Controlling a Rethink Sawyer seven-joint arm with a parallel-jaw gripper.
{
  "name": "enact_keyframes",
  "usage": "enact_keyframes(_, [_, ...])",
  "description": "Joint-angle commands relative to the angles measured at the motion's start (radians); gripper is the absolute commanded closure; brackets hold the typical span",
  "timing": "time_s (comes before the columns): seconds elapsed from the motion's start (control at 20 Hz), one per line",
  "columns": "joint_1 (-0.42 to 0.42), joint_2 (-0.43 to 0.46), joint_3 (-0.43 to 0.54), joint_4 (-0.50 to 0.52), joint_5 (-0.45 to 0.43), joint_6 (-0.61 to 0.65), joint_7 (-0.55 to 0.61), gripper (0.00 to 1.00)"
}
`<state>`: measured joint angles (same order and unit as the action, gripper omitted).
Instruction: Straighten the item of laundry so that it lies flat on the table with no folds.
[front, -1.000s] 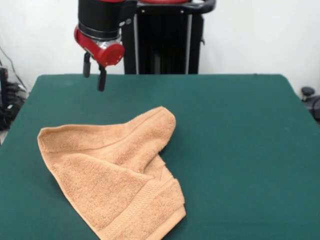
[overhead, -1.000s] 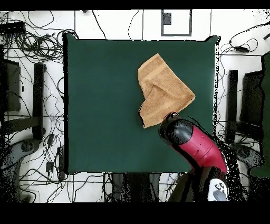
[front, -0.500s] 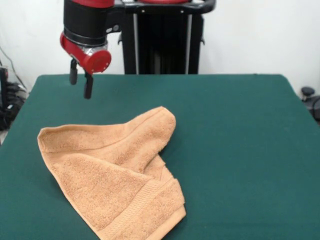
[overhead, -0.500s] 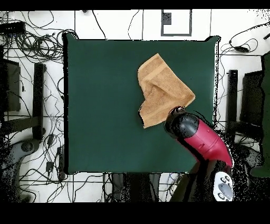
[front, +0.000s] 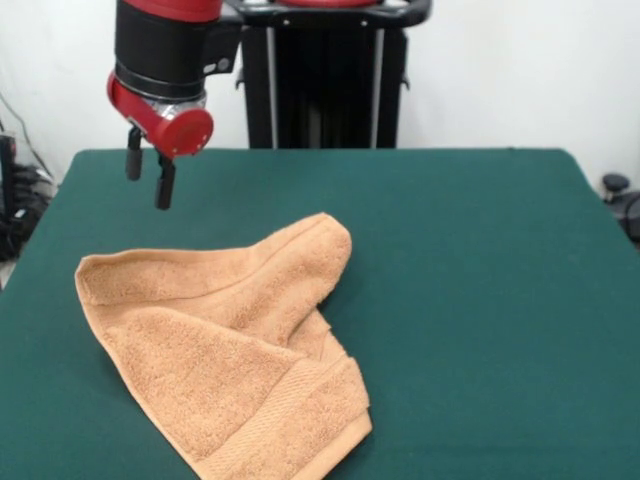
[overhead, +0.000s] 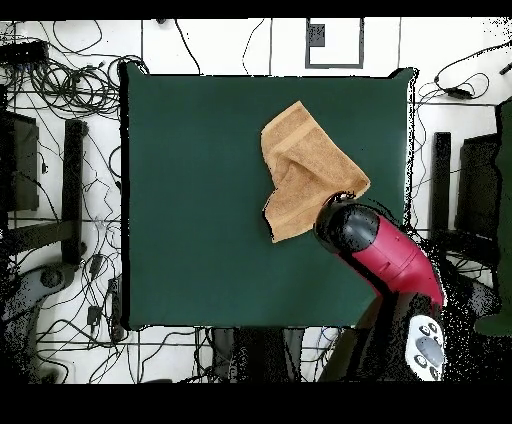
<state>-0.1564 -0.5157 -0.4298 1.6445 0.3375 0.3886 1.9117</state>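
Note:
The item of laundry (front: 225, 345) is a light orange-tan terry towel, folded over itself into a rough triangle on the left half of the dark green table (front: 480, 290). One banded edge lies at the front; a rounded fold points toward the table's middle. My gripper (front: 148, 180) hangs open and empty above the table, behind the towel's far left corner and clear of it. Seen from overhead, the towel (overhead: 305, 170) lies right of centre, and the red arm (overhead: 385, 255) covers the table beside its lower right corner, hiding the gripper.
The black pedestal (front: 325, 75) stands behind the table's far edge. Cables and stands (overhead: 60, 90) crowd the floor around the table. The green cloth (overhead: 190, 200) left of the towel in the overhead view carries no objects.
My gripper has moved left in the front view and slightly lower, from behind the towel's middle toward its far left corner. The towel has not moved.

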Motion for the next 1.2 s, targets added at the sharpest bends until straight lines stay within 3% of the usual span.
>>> enact_keyframes(0.05, [0.039, 0.039, 0.088, -0.068, 0.014, 0.046, 0.176, 0.0])
enact_keyframes(0.5, [0.051, 0.075, 0.086, -0.134, 0.015, 0.09, 0.183, 0.0])
enact_keyframes(1.2, [0.024, 0.088, 0.17, -0.069, 0.02, -0.061, 0.173, 0.0])
